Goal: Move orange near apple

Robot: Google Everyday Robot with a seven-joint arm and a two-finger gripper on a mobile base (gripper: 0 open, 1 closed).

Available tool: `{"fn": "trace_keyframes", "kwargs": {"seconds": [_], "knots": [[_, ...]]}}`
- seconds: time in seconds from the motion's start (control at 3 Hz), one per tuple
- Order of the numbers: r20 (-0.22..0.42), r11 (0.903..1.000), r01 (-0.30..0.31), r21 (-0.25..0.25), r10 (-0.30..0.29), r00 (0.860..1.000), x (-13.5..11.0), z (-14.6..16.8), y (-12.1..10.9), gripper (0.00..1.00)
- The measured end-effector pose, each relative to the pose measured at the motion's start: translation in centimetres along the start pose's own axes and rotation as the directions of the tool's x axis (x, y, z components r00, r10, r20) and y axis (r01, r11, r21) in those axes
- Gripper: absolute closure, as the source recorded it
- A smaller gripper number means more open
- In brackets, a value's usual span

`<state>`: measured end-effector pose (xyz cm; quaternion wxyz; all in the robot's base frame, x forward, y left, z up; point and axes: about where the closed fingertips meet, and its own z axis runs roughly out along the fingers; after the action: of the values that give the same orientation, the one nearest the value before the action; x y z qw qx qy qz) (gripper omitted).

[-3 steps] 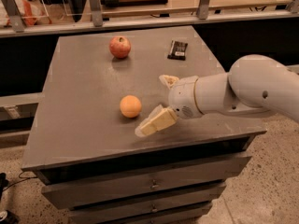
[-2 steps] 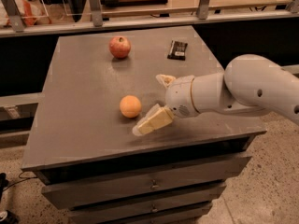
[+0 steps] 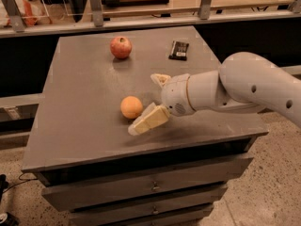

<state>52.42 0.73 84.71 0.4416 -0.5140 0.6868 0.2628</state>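
The orange [image 3: 131, 107] sits on the grey table [image 3: 80, 98], near its front middle. The red apple [image 3: 121, 47] stands at the back of the table, well behind the orange. My gripper [image 3: 143, 103] is on a white arm reaching in from the right. It is open, low over the table, just right of the orange. One cream finger [image 3: 146, 121] lies in front of and to the right of the orange, the other finger [image 3: 160, 79] behind and to the right. The orange is not held.
A small black packet [image 3: 178, 50] lies at the back right of the table. Drawers are under the table top. A shelf rail with posts runs behind the table.
The gripper has moved a little to the left, closer to the orange. The orange and the apple have not moved.
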Motion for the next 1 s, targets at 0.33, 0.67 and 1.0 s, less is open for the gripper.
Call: {"fn": "trace_keyframes", "kwargs": {"seconds": [0.33, 0.67, 1.0], "knots": [[0.002, 0.9998, 0.001, -0.022, -0.001, 1.000, 0.1, 0.7, 0.2, 0.00], [0.003, 0.9995, -0.001, -0.032, 0.001, 1.000, 0.2, 1.2, 0.3, 0.00], [0.006, 0.9988, -0.004, -0.049, 0.005, 1.000, 0.3, 1.7, 0.5, 0.18]]}}
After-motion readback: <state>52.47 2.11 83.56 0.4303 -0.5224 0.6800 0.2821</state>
